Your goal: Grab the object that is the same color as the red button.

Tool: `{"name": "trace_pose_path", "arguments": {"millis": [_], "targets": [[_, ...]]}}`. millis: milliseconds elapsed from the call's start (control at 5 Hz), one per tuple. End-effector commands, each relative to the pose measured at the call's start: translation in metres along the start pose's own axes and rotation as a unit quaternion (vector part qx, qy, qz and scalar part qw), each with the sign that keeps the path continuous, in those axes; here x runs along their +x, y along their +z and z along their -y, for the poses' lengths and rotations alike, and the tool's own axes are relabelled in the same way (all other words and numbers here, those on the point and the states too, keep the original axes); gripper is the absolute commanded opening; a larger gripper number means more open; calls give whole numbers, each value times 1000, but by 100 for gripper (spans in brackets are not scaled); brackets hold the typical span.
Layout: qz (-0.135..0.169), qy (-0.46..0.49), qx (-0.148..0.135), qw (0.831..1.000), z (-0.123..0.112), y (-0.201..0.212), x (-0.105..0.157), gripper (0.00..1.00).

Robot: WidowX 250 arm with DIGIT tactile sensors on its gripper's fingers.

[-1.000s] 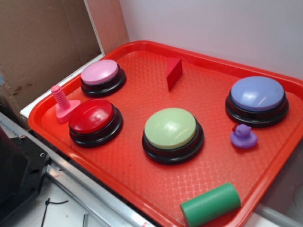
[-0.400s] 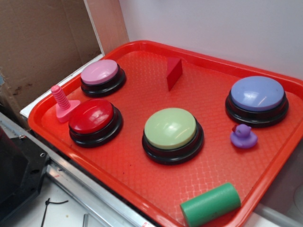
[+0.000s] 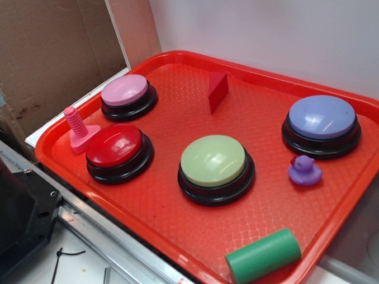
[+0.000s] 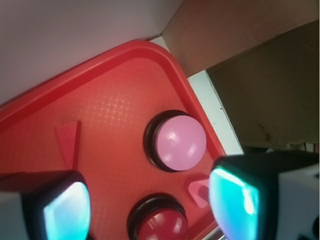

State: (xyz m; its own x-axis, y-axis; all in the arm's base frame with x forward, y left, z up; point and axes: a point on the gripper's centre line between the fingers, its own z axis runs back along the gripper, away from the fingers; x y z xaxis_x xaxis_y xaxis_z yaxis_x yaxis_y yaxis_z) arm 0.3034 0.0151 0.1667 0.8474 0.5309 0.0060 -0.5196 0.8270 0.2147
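- Exterior view: a small matte red wedge [image 3: 217,92] stands on the far part of the red tray [image 3: 177,236], near its back rim, between the pink button [image 3: 126,94] and the blue button [image 3: 321,123]. Bare tray floor surrounds it; the red button [image 3: 117,151] sits well apart at front left. Its long axis runs toward the back rim.
- Wrist view: the gripper [image 4: 150,205] hangs with fingers [image 4: 235,200] spread apart, holding nothing. The wedge [image 4: 68,142] lies left of the pink button [image 4: 178,142], its narrow end pointing down the frame.
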Motion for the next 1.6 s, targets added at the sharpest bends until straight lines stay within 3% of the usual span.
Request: {"name": "trace_pose_path", "arguments": {"millis": [0, 200, 400, 600, 1000, 1400], "targets": [[32, 11, -19, 999, -20, 18, 5, 100], [44, 38, -28, 998, -3, 4, 18, 100], [37, 24, -125, 991, 29, -5, 33, 100], [35, -27, -144, 989, 48, -29, 37, 100], [-3, -65, -77, 995, 46, -77, 24, 100], [-38, -113, -77, 990, 70, -106, 19, 100]]}}
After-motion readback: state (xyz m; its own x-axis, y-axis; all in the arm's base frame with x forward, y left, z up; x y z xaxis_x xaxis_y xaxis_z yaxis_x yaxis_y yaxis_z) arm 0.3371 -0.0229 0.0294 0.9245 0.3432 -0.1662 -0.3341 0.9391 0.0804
